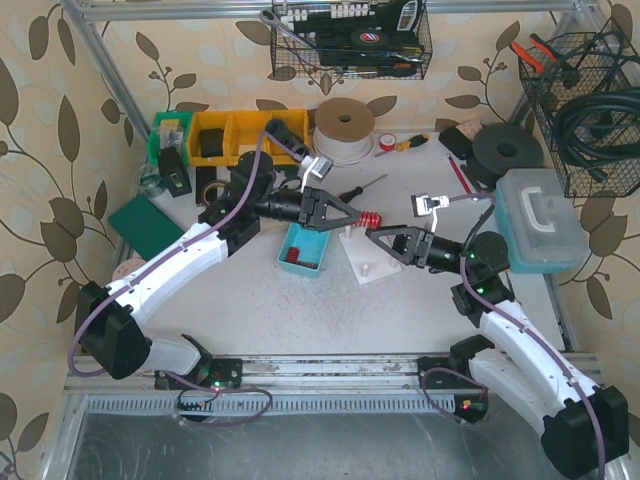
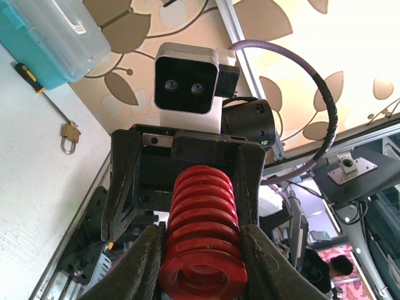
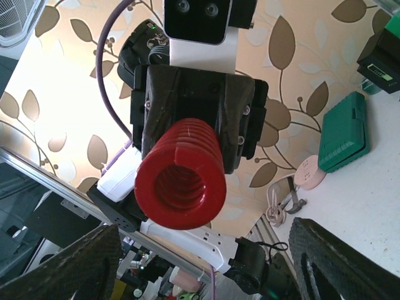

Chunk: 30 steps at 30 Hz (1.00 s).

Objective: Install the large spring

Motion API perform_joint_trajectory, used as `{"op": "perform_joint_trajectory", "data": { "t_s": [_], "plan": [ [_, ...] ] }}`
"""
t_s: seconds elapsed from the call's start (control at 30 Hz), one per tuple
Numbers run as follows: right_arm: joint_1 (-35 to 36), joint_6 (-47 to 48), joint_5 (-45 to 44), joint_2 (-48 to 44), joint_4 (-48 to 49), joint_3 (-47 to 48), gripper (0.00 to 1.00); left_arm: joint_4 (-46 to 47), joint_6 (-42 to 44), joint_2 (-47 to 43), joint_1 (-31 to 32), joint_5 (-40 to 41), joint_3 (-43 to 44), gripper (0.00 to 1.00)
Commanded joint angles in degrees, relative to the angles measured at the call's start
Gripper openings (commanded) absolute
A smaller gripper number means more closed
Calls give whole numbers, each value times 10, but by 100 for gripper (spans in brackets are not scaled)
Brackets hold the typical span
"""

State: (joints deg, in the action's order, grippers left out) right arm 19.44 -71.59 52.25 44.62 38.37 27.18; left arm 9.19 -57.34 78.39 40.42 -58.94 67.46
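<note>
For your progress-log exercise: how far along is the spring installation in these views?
Done: the spring is picked up, clamped in the left end effector. In hand: it is held off the table, end-on to the open right end effector, which is not gripping it. Left: seating it, since it is not yet mounted on anything.

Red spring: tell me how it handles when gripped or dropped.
The red spring has thick coils, so it is likely stiff and heavyish. Round, it may roll if laid down. The left gripper pinches curved sides; it might slip.
</note>
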Motion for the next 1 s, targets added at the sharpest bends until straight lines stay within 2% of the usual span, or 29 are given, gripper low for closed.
{"op": "perform_joint_trajectory", "data": {
  "t_s": [0.0,0.23,0.97],
  "plan": [
    [8,23,-30,-6,6,19,72,63,-20,-7,-1,-22,-6,0],
    [10,29,-32,-5,-4,42,67,19,12,-12,1,-26,-1,0],
    [14,57,-55,8,-41,52,52,-12,40,-11,7,-35,6,0]
  ]
}}
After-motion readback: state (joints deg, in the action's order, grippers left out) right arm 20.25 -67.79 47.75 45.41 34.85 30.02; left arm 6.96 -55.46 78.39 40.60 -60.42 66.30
